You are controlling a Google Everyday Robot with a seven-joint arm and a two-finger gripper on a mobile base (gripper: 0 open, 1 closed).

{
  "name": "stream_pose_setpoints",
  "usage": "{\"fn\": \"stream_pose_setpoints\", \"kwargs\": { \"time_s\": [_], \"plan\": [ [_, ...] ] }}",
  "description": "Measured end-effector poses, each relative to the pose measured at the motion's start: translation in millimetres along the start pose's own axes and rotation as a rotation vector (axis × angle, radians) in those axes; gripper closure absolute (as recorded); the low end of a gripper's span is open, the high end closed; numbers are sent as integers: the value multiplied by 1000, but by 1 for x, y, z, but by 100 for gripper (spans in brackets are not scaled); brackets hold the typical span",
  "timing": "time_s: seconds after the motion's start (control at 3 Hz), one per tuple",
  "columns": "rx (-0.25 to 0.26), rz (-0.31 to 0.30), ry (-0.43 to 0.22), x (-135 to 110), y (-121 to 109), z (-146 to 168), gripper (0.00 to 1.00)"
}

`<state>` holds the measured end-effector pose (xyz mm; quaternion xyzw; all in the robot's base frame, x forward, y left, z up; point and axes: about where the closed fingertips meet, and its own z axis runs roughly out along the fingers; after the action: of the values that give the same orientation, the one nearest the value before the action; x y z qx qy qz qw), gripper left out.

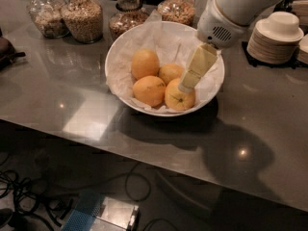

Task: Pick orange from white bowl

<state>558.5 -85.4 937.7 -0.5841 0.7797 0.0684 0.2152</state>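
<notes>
Placement over the fruit matters most: the gripper (186, 84) reaches down into the white bowl (214, 85), its pale tip at the upper right of the orange (179, 99), which lies at the bowl's near right side on crumpled paper. Whether it grasps the fruit or stands released cannot be told from this view. A good pick probably calls for a hold centred across the widest part of the fruit, since an off-centre hold on a round, pebbled skin could squirt it sideways.

Three neighbouring oranges (149, 90) crowd in: one touches it on the left and another sits just behind, so there is little room on those sides. The bowl wall rises close on the right. Straight up looks the freest path.

Beyond the bowl, glass jars (82, 16) stand along the far side of the bench (72, 95), and stacked dishes (279, 35) sit near on the right, under the arm. The near bench edge lies well apart.
</notes>
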Motion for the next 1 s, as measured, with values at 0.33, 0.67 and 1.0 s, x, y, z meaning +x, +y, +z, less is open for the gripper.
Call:
{"fn": "stream_pose_setpoints", "kwargs": {
  "time_s": [0.33, 0.67, 1.0],
  "plan": [
    [40, 25, 53, -10, -10, 11, 0],
    [40, 25, 53, -10, -10, 11, 0],
    [88, 93, 85, -9, -10, 7, 0]
  ]
}}
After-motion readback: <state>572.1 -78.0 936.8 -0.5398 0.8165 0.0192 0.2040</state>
